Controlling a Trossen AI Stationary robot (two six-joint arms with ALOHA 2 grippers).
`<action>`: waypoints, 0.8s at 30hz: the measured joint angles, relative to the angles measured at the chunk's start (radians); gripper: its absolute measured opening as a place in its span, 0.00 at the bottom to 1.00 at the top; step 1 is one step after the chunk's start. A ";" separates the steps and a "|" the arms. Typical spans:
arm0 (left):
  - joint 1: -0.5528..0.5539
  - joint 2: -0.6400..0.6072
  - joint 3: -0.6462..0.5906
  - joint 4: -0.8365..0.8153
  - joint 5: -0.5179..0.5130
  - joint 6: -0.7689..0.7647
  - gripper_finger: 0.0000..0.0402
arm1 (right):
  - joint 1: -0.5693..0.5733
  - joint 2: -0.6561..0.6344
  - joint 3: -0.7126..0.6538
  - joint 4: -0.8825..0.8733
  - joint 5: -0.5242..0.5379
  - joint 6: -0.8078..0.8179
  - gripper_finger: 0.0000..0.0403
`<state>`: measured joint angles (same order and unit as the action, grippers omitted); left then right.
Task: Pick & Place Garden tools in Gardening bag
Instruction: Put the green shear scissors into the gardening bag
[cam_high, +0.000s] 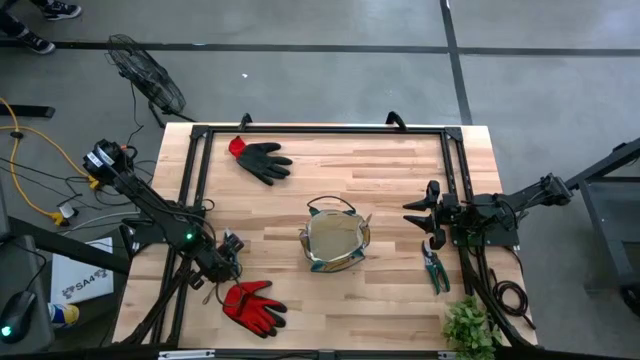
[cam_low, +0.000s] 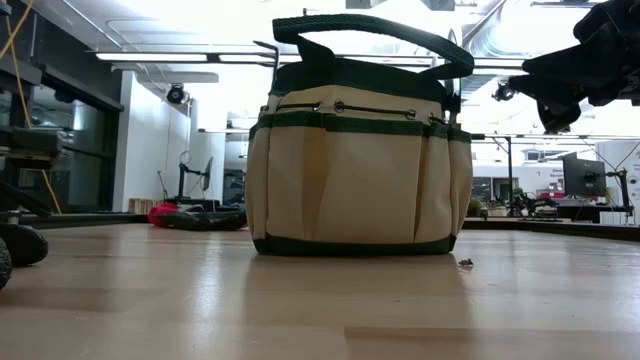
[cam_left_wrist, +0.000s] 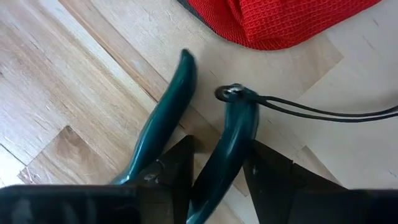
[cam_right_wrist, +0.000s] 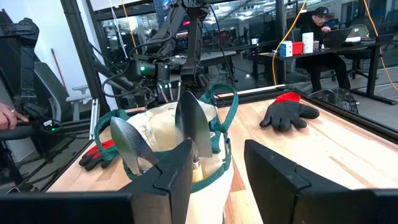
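The left pincer (cam_high: 228, 262), low at the near-left of the surface (cam_high: 380, 170), narrows around 1 green-handled pruner (cam_left_wrist: 227, 146), so lifting it toward the central gardening bag (cam_high: 335, 245) plausibly follows.

The gardening bag (cam_low: 355, 150) stands upright on the wooden table (cam_low: 320, 300), its green loop handle (cam_low: 370, 30) arched on top (pockets face the camera). A dark arm (cam_low: 585, 65) hangs upper right.
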<state>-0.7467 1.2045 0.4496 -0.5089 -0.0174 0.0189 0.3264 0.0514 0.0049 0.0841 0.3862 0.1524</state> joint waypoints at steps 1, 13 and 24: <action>0.000 0.000 0.000 0.001 0.000 0.000 0.29 | 0.000 0.000 0.000 0.000 0.000 0.000 0.34; 0.000 0.001 -0.002 0.020 0.000 -0.027 0.12 | 0.000 0.000 0.000 0.000 0.000 0.000 0.34; 0.000 0.006 0.120 0.039 -0.370 -0.229 0.12 | 0.000 0.000 0.000 0.000 0.000 0.000 0.34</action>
<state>-0.7464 1.2110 0.5694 -0.4702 -0.3878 -0.2104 0.3264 0.0517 0.0048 0.0841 0.3862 0.1524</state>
